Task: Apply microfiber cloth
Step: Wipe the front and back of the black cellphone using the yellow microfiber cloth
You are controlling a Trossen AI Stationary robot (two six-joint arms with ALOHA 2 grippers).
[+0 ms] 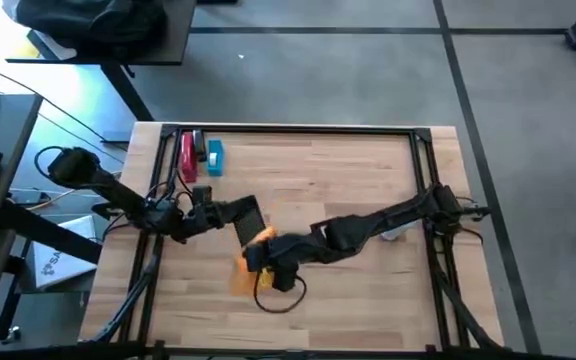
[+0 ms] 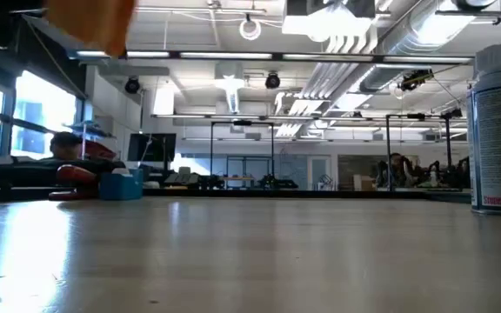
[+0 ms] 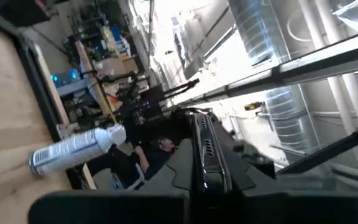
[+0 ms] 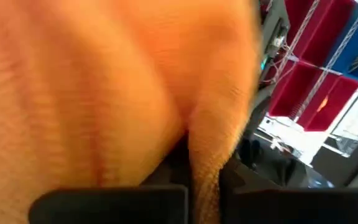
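The bright-orange microfiber cloth [image 1: 256, 243] hangs above the middle of the table, with my right gripper [image 1: 264, 256] shut on it. It fills the right wrist view [image 4: 104, 93] and shows at the top left of the low view [image 2: 94, 22]. Right beside it my left gripper [image 1: 211, 216] is shut on a black phone [image 1: 249, 218], seen edge-on in the left wrist view [image 3: 202, 155]. The cloth's upper part lies against the phone's near end. My left gripper pinches the phone between its two fingers at the end toward the table's left [image 1: 234, 214], coming level from the left. The phone [image 3: 204, 168] is lifted clear of the table and stands on edge. My right gripper pinches a bunched fold of the cloth [image 4: 199, 177] between its two fingers, coming from the table's right. The cloth is lifted clear, and its loose part [image 1: 242, 278] hangs slack below and toward the near edge.
A white spray can [image 2: 498, 130] stands upright on the table under the right arm [image 1: 396, 235], also seen in the left wrist view [image 3: 73, 152]. A red tool [image 1: 187, 157] and a blue box [image 1: 214, 157] lie at the far left. A black frame [image 1: 288, 130] rims the table.
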